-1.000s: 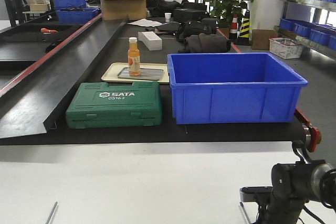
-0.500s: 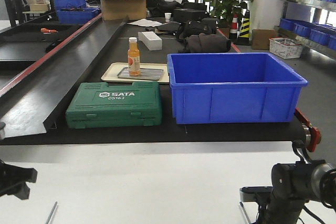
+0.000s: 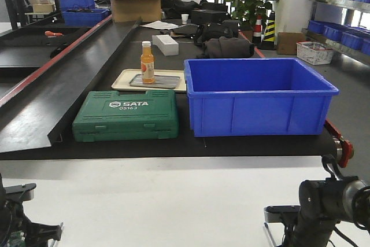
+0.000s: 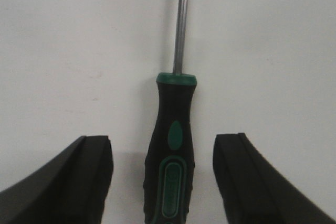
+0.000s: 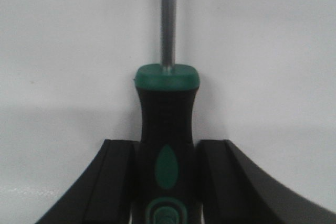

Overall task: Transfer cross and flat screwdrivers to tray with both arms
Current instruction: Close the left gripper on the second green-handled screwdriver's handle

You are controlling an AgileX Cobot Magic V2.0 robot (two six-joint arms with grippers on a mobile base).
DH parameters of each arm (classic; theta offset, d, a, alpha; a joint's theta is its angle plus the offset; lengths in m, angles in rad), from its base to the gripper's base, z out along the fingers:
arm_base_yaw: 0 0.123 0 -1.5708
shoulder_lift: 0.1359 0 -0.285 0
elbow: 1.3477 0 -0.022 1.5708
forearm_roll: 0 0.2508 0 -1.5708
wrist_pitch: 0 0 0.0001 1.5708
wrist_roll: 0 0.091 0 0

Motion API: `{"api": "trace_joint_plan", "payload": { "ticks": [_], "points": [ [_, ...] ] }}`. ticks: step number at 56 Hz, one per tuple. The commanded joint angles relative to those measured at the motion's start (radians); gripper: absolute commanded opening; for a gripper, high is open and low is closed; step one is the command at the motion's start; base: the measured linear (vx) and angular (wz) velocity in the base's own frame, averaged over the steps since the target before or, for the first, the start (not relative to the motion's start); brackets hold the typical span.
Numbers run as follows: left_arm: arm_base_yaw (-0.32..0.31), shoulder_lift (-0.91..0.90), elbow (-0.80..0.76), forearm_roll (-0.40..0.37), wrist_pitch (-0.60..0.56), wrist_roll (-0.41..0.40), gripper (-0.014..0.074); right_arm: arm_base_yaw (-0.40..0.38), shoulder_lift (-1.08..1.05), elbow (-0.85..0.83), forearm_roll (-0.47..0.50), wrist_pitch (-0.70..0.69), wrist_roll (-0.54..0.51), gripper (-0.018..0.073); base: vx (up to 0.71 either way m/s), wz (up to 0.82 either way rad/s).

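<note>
Tray [image 3: 169, 81] holds bottle [image 3: 148, 61]; left gripper [image 4: 163, 145] gapes round screwdriver [image 4: 174, 129], right gripper [image 5: 167, 148] seemingly clamps another [image 5: 167, 108]

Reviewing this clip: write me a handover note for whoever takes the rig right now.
Left gripper: open, fingers either side of a screwdriver handle, not touching it.
Right gripper: shut on the other screwdriver by its handle.
Both tips are too small in view, so flat or cross cannot be told.
Grey tray: far side, on a cream tray, orange bottle standing in it.
Done: right grasp.
To do: close on the first, carry both to the tray.
</note>
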Motion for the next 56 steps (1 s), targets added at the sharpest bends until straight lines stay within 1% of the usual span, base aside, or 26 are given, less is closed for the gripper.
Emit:
{"api": "trace_joint_plan", "payload": {
  "ticks": [1,14,30,37,42,46,50,53,54,56],
  "points": [
    [-0.022,-0.019,-0.033,-0.023,-0.031,0.005,0.0511,0.0,-0.02,-0.01,0.04,-0.024,-0.01,-0.0011,0.0,0.0],
    [-0.045,0.033,-0.032,-0.022,-0.034,-0.007,0.0507,0.0,-0.02,-0.01,0.04,-0.024,-0.01,-0.0011,0.0,0.0],
    [-0.045,0.083,-0.024,-0.011,0.011,-0.027,0.0507,0.0,-0.02,-0.01,0.041,-0.024,-0.01,-0.0011,0.0,0.0],
    [-0.045,0.085,0.008,-0.011,-0.025,-0.031,0.0507,0.0,-0.02,-0.01,0.041,-0.025,-0.01,-0.0011,0.0,0.0],
    [-0.045,0.085,0.043,-0.011,-0.064,-0.033,0.049,0.0,-0.02,-0.01,0.041,-0.026,-0.01,-0.0011,0.0,0.0],
    [-0.045,0.085,0.064,-0.011,-0.087,-0.033,0.0447,0.0,-0.02,-0.01,0.041,-0.026,-0.01,-0.0011,0.0,0.0],
    [-0.045,0.085,0.076,-0.011,-0.09,-0.033,0.0365,0.0,-0.02,-0.01,0.043,-0.026,-0.01,-0.0011,0.0,0.0],
    [-0.045,0.085,0.077,-0.009,-0.08,-0.033,0.0273,0.0,-0.02,-0.01,0.044,-0.027,-0.01,-0.001,0.0,0.0],
    [-0.045,0.085,0.077,-0.008,-0.078,-0.032,0.0227,0.0,-0.02,-0.01,0.044,-0.027,-0.01,-0.001,0.0,0.0],
    [-0.045,0.085,0.075,-0.004,-0.073,-0.031,0.0161,0.0,-0.02,-0.01,0.044,-0.027,-0.01,-0.0009,0.0,0.0]
  ]
}}
